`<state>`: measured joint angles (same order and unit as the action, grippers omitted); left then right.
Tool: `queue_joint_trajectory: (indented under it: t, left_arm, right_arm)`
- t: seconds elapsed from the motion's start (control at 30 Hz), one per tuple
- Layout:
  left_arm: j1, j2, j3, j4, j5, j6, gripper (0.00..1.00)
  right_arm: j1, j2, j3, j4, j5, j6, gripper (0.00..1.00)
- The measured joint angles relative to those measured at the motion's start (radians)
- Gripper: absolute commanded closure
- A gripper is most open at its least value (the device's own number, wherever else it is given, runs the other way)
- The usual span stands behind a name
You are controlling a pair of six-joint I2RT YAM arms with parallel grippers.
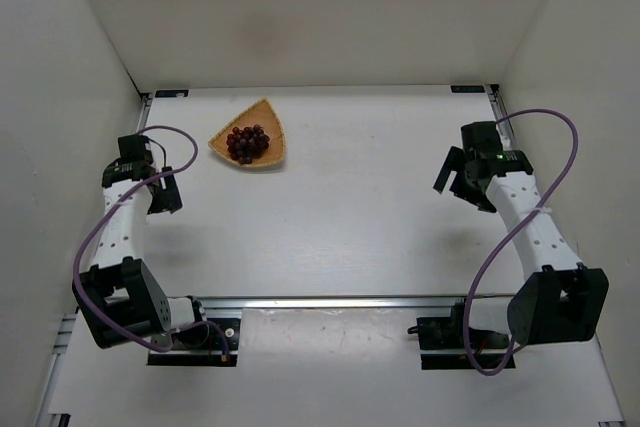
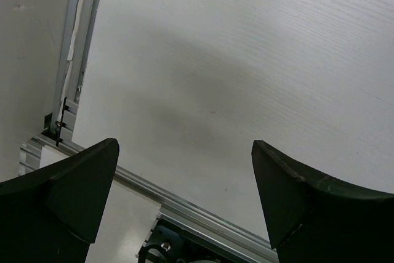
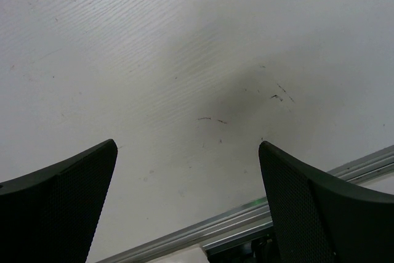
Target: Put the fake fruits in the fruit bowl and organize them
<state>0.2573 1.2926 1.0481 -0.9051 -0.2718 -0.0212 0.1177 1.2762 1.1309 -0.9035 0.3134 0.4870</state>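
A dark purple-maroon grape bunch (image 1: 247, 142) is shown lying inside the orange-tan, fan-shaped fruit bowl (image 1: 262, 115), while the left gripper (image 1: 163, 194) and right gripper (image 1: 452, 175) are held spread wide, empty, well apart from the bowl.

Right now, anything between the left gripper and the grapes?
Nothing visible. Only table surface lies between the open left gripper and the grapes, which already sit in the fruit bowl.
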Motion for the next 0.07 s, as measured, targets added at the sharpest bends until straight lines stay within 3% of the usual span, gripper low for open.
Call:
queue_joint_trajectory:
  t: [0.07]
  left_arm:
    - [0.0,0.0,0.0,0.0,0.001,-0.002,0.0]
  right_arm:
    - [0.0,0.004,0.0,0.0,0.0,0.0,0.0]
